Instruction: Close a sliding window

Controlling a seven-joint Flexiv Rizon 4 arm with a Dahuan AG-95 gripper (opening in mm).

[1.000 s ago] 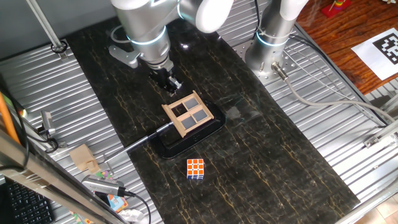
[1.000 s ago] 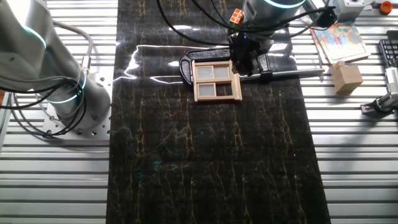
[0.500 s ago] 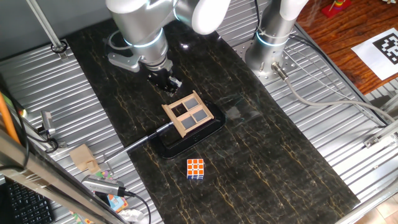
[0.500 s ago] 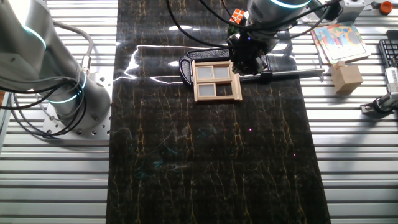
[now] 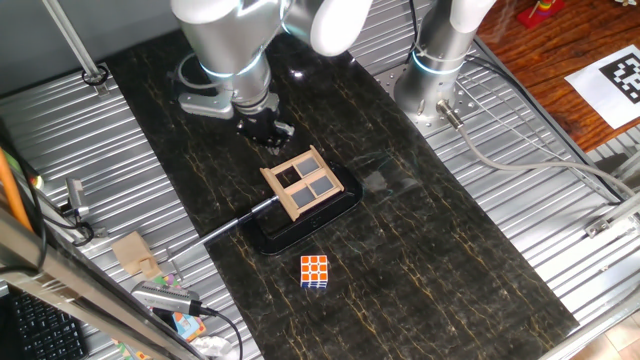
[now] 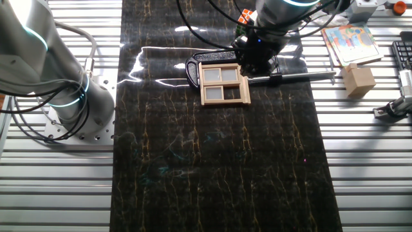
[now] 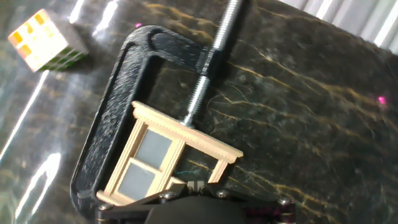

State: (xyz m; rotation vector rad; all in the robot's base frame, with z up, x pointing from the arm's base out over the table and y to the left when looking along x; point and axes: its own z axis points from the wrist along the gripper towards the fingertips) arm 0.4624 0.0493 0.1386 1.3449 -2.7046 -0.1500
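Sliding window (image 5: 303, 182) sits centre of frame in one fixed view, light-tan frame with dark panes, held in a black clamp (image 5: 300, 222) lying on the dark bench (image 5: 440, 250); in the other fixed view it's top centre (image 6: 223, 84). Clamp screw (image 7: 211, 59) bears on the frame's edge and its rod runs out toward lower left in one fixed view. Frame's long axis runs lower left to upper right there; in the hand view the window (image 7: 168, 158) is at lower centre, tilted the other way, with an open gap on its right half next to the grey panes. Gripper (image 5: 266, 130) hangs just up-left of the window's upper-left edge, near but I can't confirm contact. So the window lies down-right from the gripper, and a closing push would likely go along the frame's long axis. Fingers are too dark and small to read: can't tell if spread or pressed together. Puzzle cube (image 5: 315, 271) is below the clamp, well apart.
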